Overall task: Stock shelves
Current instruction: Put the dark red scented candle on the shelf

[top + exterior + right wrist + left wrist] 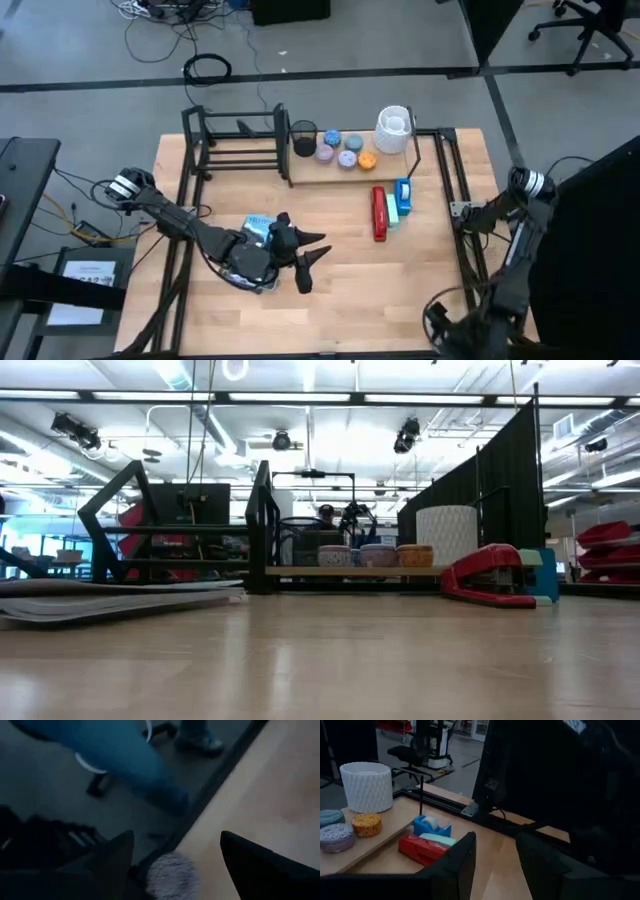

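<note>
The shelves stand at the table's far side: a black tube rack (pixel 235 140) joined to a pale wooden board (pixel 350 168). On the board are a black mesh cup (pixel 303 137), several small pots (pixel 345 150) and a white ribbed vase (pixel 395 130). A red stapler (pixel 379 213), a pale green block (pixel 392 212) and a blue tape dispenser (pixel 403 190) lie on the tabletop in front of the board. My left gripper (pixel 318 260) is open over the table's near middle, pointing right, with nothing between its fingers (pixel 462 865). My right gripper (pixel 175 865) is open at the table's near edge, toward the right corner.
A flat book with a blue-white cover (pixel 258 228) lies under my left arm; it shows at the left in the low view (pixel 110 600). A black frame rail (pixel 455 190) runs along the table's right side. A person's legs (pixel 130 755) stand on the floor beyond the table's near edge.
</note>
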Motion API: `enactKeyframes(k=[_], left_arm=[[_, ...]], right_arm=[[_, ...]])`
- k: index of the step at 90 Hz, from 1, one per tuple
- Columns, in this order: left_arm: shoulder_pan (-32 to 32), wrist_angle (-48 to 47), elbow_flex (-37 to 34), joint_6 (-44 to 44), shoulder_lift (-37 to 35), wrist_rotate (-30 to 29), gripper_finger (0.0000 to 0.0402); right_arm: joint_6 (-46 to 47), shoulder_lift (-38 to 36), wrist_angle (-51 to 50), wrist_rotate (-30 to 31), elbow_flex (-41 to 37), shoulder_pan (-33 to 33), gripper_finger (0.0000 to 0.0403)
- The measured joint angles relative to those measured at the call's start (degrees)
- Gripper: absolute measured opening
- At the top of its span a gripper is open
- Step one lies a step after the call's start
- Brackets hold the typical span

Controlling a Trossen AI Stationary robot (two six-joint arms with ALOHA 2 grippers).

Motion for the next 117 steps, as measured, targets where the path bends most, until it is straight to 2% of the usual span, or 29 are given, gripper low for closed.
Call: enactKeyframes(k=[7, 13, 23, 56, 69, 84, 90, 102, 117], left_arm=[[0.0, -0.2, 0.0, 0.0, 0.0, 0.0, 0.0127], [0.0, -0.5, 0.0, 0.1, 0.0, 0.0, 0.0127], [0.0, -0.5, 0.0, 0.1, 0.0, 0.0, 0.0127], [0.0, -1.5, 0.0, 0.1, 0.0, 0.0, 0.0127], [0.0, -1.5, 0.0, 0.1, 0.0, 0.0, 0.0127], [0.3, -1.6, 0.0, 0.1, 0.0, 0.0, 0.0127], [0.4, -1.8, 0.0, 0.1, 0.0, 0.0, 0.0127], [0.5, -1.7, 0.0, 0.1, 0.0, -0.1, 0.0127], [0.5, -1.8, 0.0, 0.2, 0.0, 0.0, 0.0127]], right_arm=[[-2.7, 1.4, 1.2, -3.9, 0.9, -0.1, 0.0261], [-7.1, 2.8, 0.4, -5.0, 2.1, -0.1, 0.0259], [-13.6, 4.6, -0.7, -4.6, 3.0, -0.1, 0.0256], [-20.3, 12.0, -4.5, -1.8, 3.1, 1.8, 0.0256], [-21.6, 13.0, -9.5, 3.9, 2.8, 2.0, 0.0256], [-26.9, 11.8, -18.5, 18.8, 1.3, -0.5, 0.0256], [-27.4, 10.7, -18.3, 22.1, 1.0, -2.8, 0.0256], [-22.1, 7.6, -19.1, 20.3, 1.0, -6.5, 0.0256], [3.9, 2.9, -32.5, 19.2, 0.5, -11.8, 0.0256]])
